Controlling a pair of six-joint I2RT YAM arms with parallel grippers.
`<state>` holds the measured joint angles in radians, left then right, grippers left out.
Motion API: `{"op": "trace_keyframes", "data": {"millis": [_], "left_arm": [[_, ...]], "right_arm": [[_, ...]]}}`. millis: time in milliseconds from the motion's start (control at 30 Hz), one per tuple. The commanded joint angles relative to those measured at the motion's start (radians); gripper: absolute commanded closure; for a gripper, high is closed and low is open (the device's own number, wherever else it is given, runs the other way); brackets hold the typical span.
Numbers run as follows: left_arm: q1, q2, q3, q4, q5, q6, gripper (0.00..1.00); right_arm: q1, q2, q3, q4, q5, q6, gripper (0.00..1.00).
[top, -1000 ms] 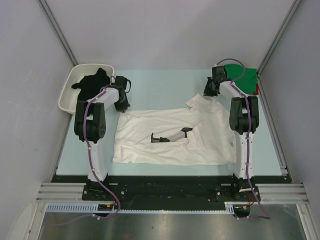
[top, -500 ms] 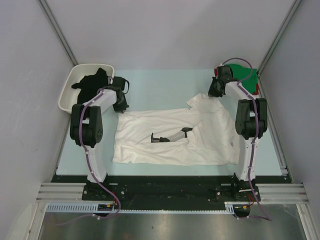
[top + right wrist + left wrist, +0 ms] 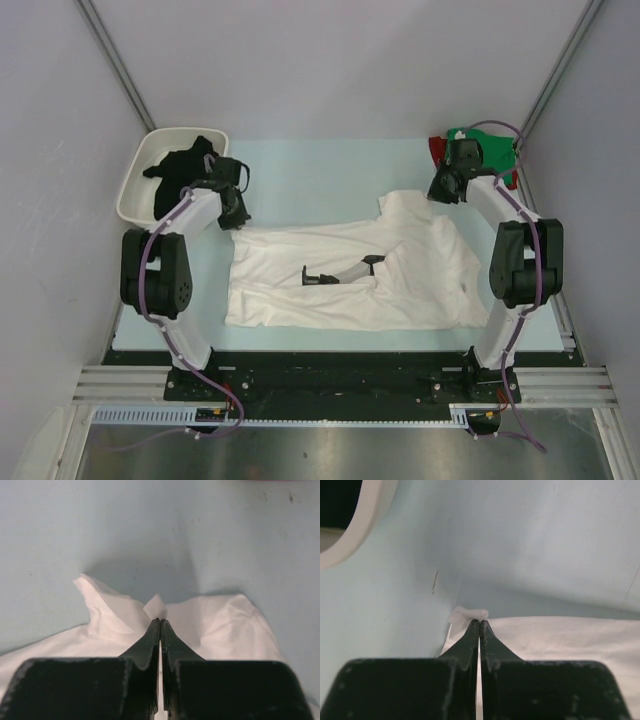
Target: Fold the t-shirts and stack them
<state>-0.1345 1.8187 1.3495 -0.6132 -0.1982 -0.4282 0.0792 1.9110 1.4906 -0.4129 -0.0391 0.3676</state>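
White cotton fills the near middle of the table (image 3: 320,165): the large white t-shirt (image 3: 300,300) lies spread out, creased, its near side folded over, with a dark mark (image 3: 340,272) on its chest that I cannot identify.

At its far edge, 2 corners are taken up. The left gripper (image 3: 480,622) is clamped on the far-left corner, with a nub of white cloth showing past the fingertips. The right gripper (image 3: 160,621) is pinched on a raised peak of cloth at the far-right shoulder.

Further back, the black t-shirt (image 3: 180,165) lies bunched in the white tray (image 3: 135,200) at far left. The green t-shirt (image 3: 487,150) sits at the far right corner on the red t-shirt (image 3: 436,150); both look folded.

Assessment: about midway. The first fold of the white shirt is made; the next, of its far side, is in hand. The black shirt waits, and no stack of 4 exists.
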Motion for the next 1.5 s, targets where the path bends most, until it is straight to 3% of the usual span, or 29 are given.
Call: {"op": "trace_keyframes", "data": {"millis": [0, 267, 700, 1200, 1467], "left_arm": [[0.009, -0.13, -0.064, -0.016, -0.01, -0.003, 1.0], [0.004, -0.252, -0.187, -0.02, 0.006, 0.012, 1.0], [-0.042, -0.349, -0.245, -0.043, -0.012, 0.022, 1.0], [-0.05, -0.559, -0.391, -0.103, -0.001, -0.046, 1.0], [-0.053, -0.798, -0.579, -0.132, 0.299, -0.224, 1.0]], "right_arm": [[-0.021, -0.143, -0.081, -0.021, 0.039, 0.024, 1.0], [-0.025, -0.361, -0.234, -0.079, 0.137, 0.017, 1.0], [-0.059, -0.719, -0.423, -0.147, 0.22, 0.037, 1.0], [-0.056, -1.067, -0.633, -0.32, 0.229, 0.209, 1.0], [0.065, -1.341, -0.699, -0.512, 0.248, 0.402, 1.0]]}}
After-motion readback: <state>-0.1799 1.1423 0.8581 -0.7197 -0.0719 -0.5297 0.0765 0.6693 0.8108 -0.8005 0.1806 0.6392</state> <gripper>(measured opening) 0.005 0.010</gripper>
